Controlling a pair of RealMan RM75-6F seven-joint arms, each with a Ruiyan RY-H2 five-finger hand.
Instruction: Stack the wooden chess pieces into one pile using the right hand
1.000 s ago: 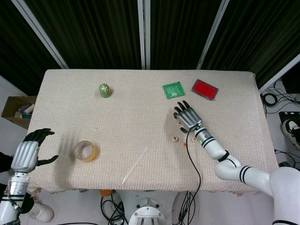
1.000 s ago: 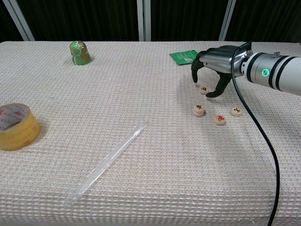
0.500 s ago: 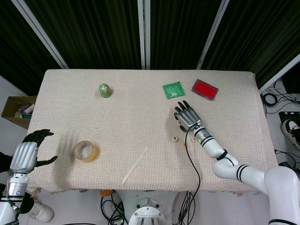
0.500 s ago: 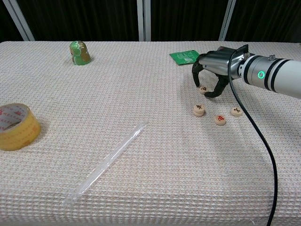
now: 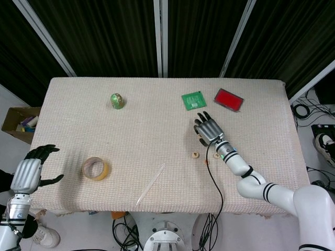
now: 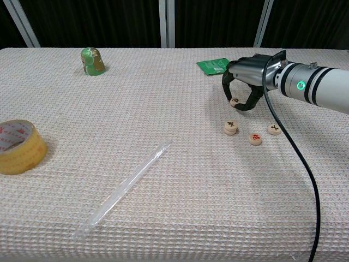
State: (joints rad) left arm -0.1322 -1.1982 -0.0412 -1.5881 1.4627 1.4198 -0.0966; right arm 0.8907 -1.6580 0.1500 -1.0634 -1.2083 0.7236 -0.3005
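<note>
The right hand (image 6: 244, 94) arches over the farthest chess piece (image 6: 235, 101), fingers curled around it to pinch it; contact unclear. Four other pieces (image 6: 252, 131) lie just nearer on the worktop (image 6: 163, 207), two of them already stacked.

- Five chess pieces: small round pale wooden discs, each with a character on its top face, all on the cloth at the right of the table, two of them stacked.
- Far piece (image 6: 235, 101): dark mark, between the curled fingers of the right hand (image 6: 246, 78); whether it is lifted cannot be told.
- Left pieces (image 6: 231, 127): a stack of two, dark mark on top.
- Middle piece (image 6: 255, 138): flat, red mark, nearest the camera.
- Right piece (image 6: 274, 129): flat, dark mark, just beside the cable.
</note>
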